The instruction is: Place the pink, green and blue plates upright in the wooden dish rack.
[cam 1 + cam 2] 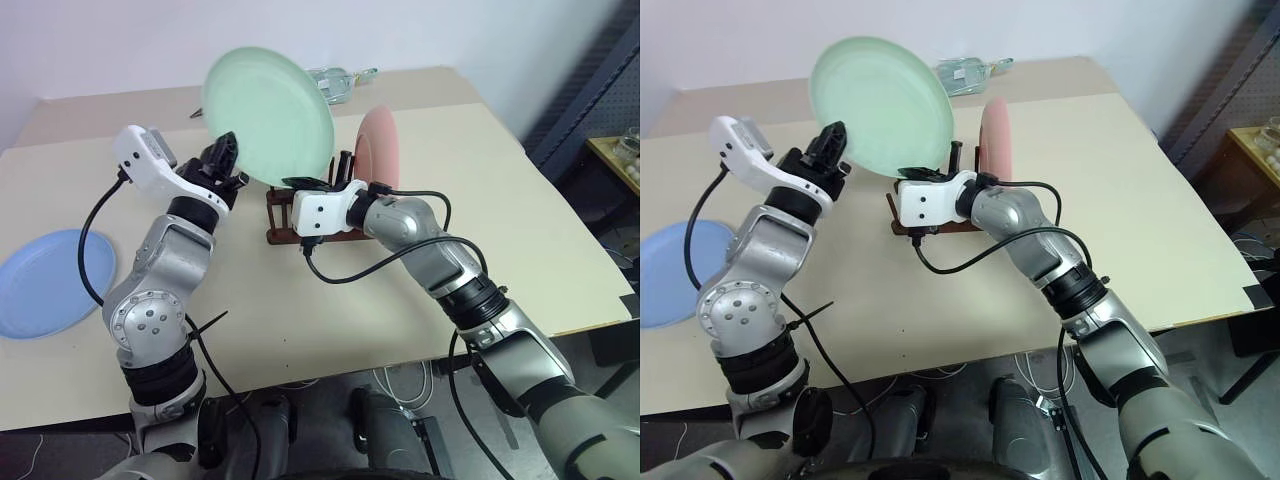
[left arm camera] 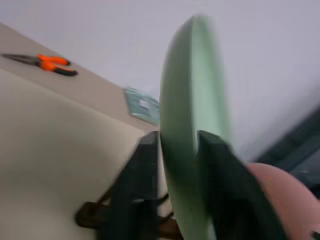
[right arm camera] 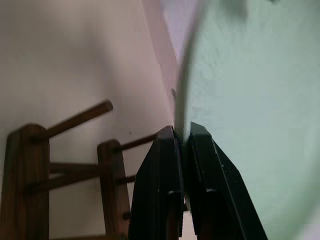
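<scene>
Round pale mint green plate (image 1: 268,102) held upright above dark brown wooden dish rack (image 1: 285,212) mid-table for slotting. Right gripper (image 3: 182,136) pinched on its rim; left gripper (image 2: 177,165) slightly open astride the edge, releasing probably. Salmon pink plate (image 1: 380,150) racked; light blue plate (image 1: 50,282) flat at left table edge.

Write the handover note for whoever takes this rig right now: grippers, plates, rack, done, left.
Right gripper: shut on the lower rim of the green plate, held upright above the wooden dish rack.
Left gripper: fingers on either side of the same plate's rim, with a gap showing; cannot tell if it grips.
Pink plate: standing upright in the rack.
Blue plate: lying flat on the table, by the robot's left.
Done: pink racked.
Left: seat the green plate in the rack, then fetch and rack the blue.
</scene>
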Motion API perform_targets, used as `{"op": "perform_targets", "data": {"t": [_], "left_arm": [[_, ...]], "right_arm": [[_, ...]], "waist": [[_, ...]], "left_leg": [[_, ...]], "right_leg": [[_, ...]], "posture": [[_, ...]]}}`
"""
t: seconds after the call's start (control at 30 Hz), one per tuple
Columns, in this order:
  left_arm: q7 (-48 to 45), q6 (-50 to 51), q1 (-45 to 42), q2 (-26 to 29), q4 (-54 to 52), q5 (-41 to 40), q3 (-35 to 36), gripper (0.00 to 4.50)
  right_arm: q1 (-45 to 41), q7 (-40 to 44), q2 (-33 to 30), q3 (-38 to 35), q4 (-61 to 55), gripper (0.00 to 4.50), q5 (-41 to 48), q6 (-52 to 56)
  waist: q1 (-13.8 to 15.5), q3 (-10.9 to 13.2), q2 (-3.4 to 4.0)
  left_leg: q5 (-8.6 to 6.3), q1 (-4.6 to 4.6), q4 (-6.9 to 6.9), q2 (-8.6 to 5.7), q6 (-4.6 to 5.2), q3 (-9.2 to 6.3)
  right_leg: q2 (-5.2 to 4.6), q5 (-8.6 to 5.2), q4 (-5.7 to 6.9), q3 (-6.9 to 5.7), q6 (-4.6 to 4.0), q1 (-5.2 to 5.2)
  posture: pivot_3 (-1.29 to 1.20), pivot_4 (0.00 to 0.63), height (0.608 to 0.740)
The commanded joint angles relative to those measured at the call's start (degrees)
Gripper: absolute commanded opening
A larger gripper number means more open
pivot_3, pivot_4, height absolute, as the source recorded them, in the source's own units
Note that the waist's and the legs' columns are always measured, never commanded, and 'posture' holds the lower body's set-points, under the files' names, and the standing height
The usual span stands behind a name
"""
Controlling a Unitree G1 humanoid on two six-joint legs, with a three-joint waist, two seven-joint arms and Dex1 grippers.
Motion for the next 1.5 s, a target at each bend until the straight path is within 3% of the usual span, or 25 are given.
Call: {"op": "perform_targets", "data": {"t": [0.03, 0.1, 0.2, 0.33, 0.43, 0.53, 0.77, 0.97, 1.5], "left_arm": [[-0.6, -4.9, -2.7, 1.8, 0.0, 0.5, 3.2, 3.2], [-0.3, -7.9, -4.1, 3.4, 1.4, 2.2, 5.5, 4.16], [-0.6, -15.0, -5.9, 11.5, 7.7, 11.0, 11.4, 4.16], [-12.7, -21.2, 7.0, 23.4, 11.0, 27.9, 2.6, 4.16], [-20.5, -25.1, 16.2, 22.4, 9.6, 31.0, -4.3, 4.16], [-27.9, -28.0, 23.2, 20.9, 7.6, 32.6, -10.0, 4.16], [-37.4, -28.4, 28.4, 19.5, 5.8, 31.4, -13.6, 4.16], [-42.6, -24.9, 30.3, 20.4, 3.1, 30.8, -15.2, 4.16], [-44.0, -22.5, 32.2, 19.0, 1.2, 31.9, -15.7, 4.16]], "right_arm": [[-0.6, -1.3, 0.1, -1.7, -2.8, 0.0, -0.8, -1.9], [-0.2, -1.4, 0.0, -2.0, -3.1, 0.0, -0.9, -2.2], [1.8, -1.9, 0.7, -5.6, -5.6, 0.0, 3.2, -1.7], [10.4, 3.3, 7.1, -16.8, -23.2, 0.0, 31.0, 14.3], [15.6, 2.5, 9.4, -21.0, -33.7, 0.0, 45.4, 29.3], [18.1, -2.8, 12.6, -24.1, -38.6, 0.0, 54.2, 38.7], [18.1, -7.8, 13.9, -26.5, -37.2, 0.0, 58.9, 44.5], [17.3, -4.9, 10.6, -26.9, -33.3, 0.0, 58.9, 44.3], [14.8, 0.2, 6.9, -28.5, -33.0, 0.0, 63.5, 44.8]], "waist": [[0.0, 0.0, 0.0], [-0.1, 0.0, 0.0], [-0.3, 0.0, 0.01], [-0.3, 0.0, 0.09], [0.5, 0.0, 0.08], [0.2, 0.0, -0.01], [-0.3, 0.0, 0.16], [-0.3, 0.0, 0.17], [-0.2, 0.0, 0.17]], "left_leg": [[0.0, 0.0, 0.0, 0.0, 0.0, 0.01], [0.01, 0.0, -0.01, 0.0, -0.02, 0.02], [0.02, 0.01, -0.04, 0.01, -0.03, 0.04], [0.02, 0.05, -0.3, 0.05, -0.03, 0.05], [0.0, 0.04, -0.44, 0.08, 0.01, -0.06], [-0.04, -0.01, -0.35, 0.07, 0.06, -0.09], [-0.02, 0.03, -0.38, 0.33, 0.04, -0.05], [-0.01, 0.01, -0.41, 0.25, 0.06, 0.06], [-0.01, 0.01, -0.36, 0.26, 0.06, 0.05]], "right_leg": [[0.0, 0.0, 0.0, 0.0, 0.0, 0.0], [0.02, 0.0, 0.0, -0.02, -0.01, 0.0], [0.08, 0.01, 0.0, -0.03, -0.03, -0.01], [0.09, 0.02, 0.01, 0.07, -0.05, -0.1], [-0.1, 0.01, -0.05, 0.06, -0.04, -0.1], [-0.17, -0.1, -0.13, 0.06, -0.25, -0.06], [0.06, -0.04, -0.08, 0.03, -0.52, -0.22], [0.0, -0.05, -0.07, 0.05, -0.46, -0.24], [0.0, -0.07, -0.06, 0.06, -0.45, -0.22]], "posture": [[0.0, 0.15, 0.739], [0.0, 0.15, 0.739], [0.0, 0.15, 0.739], [0.0, 0.15, 0.739], [0.0, 0.15, 0.739], [0.0, 0.15, 0.739], [0.0, 0.15, 0.739], [0.0, 0.15, 0.739], [0.0, 0.15, 0.739]]}}
